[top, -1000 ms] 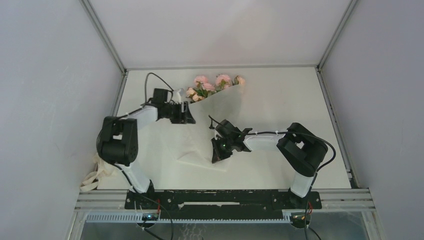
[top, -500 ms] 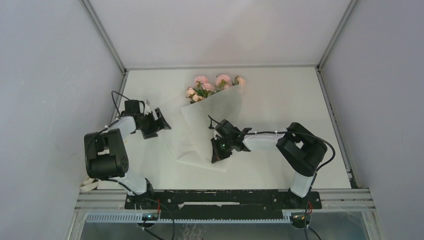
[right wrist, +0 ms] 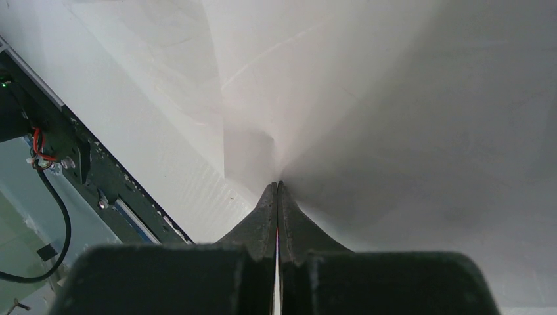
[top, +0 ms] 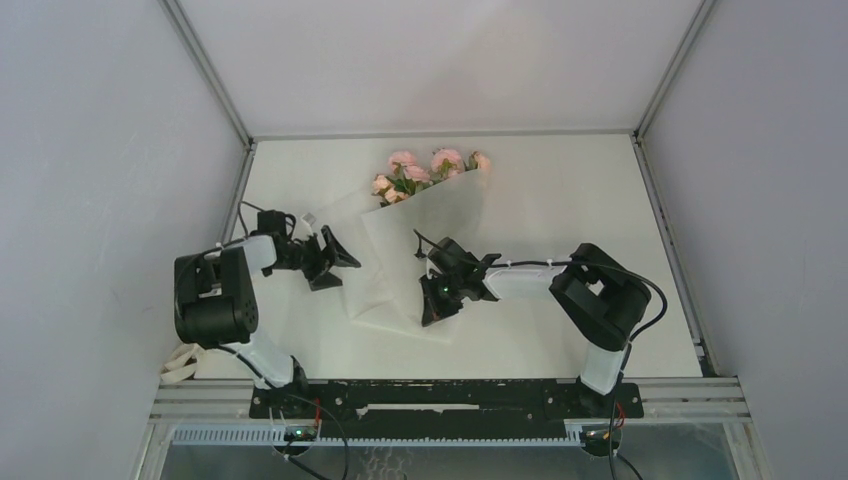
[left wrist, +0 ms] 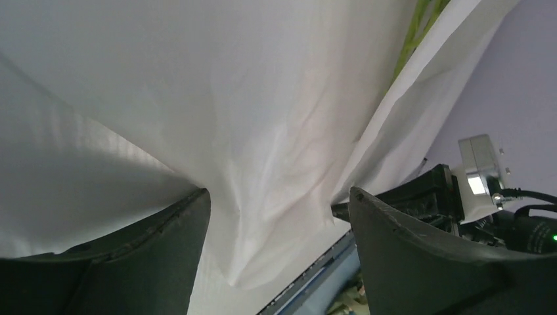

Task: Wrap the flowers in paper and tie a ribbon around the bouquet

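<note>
The white bench (top: pixel 570 190) carries one bundle at its centre: pale-pink artificial roses (top: pixel 430 170) with green leaves, lying inside a large, crinkly sheet of translucent white paper (top: pixel 400 255). The roses project from the 12 o'clock end of the paper. The sheet narrows toward 7 o'clock, and its loose flaps lie flat on the bench.

The right arm (top: pixel 600 295) reaches in from 3 o'clock. The right jaws are pressed together on a pinch of the paper at the lower part of the sheet. In the right wrist view the creases converge at the fingertips.

The left arm (top: pixel 215 295) reaches in from 9 o'clock. The left jaws stand wide apart at the 9 o'clock edge of the paper and hold nothing. In the left wrist view the sheet fills the space ahead of the fingers, and several green stems show through at the upper right. Beyond the sheet, the right arm's wrist blocks the far side.

The cream-beige fabric ribbon (top: pixel 183 355) lies in loose loops at the 7 o'clock corner of the bench. It is beside the left arm's base and well apart from the paper.

A black mounting rail (top: pixel 440 398) runs along the 6 o'clock edge. Grey walls (top: pixel 110 150) close the other sides. Black cables (top: pixel 660 300) loop off both arms.
</note>
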`<act>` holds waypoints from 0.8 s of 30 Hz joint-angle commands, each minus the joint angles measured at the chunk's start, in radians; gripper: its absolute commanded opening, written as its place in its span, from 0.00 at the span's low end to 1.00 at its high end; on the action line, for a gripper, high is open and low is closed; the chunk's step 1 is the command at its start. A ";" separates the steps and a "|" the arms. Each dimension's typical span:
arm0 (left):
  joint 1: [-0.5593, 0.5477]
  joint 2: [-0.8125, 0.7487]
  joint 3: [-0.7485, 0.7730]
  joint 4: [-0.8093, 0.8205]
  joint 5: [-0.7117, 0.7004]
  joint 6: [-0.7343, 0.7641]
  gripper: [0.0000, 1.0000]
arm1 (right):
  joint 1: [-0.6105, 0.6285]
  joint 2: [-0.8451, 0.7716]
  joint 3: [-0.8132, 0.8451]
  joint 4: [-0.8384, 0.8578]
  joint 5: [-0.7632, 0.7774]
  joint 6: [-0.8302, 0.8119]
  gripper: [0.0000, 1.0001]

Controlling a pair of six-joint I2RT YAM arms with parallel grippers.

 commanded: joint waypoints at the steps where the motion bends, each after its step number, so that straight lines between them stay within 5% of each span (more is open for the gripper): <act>1: -0.014 0.013 -0.072 -0.083 0.026 0.005 0.81 | 0.001 0.028 0.030 -0.026 0.024 -0.026 0.00; 8: -0.015 -0.217 -0.247 0.177 0.072 -0.138 0.60 | -0.004 0.037 0.029 -0.020 0.016 -0.015 0.00; 12: -0.021 -0.169 -0.293 0.308 0.086 -0.199 0.56 | -0.010 0.035 0.030 -0.015 0.013 -0.016 0.00; 18: -0.047 -0.170 -0.269 0.311 0.077 -0.194 0.42 | -0.008 0.033 0.030 -0.022 0.025 -0.017 0.00; 24: -0.079 -0.253 -0.218 0.248 0.023 -0.113 0.11 | -0.021 0.047 0.030 -0.014 0.020 0.002 0.00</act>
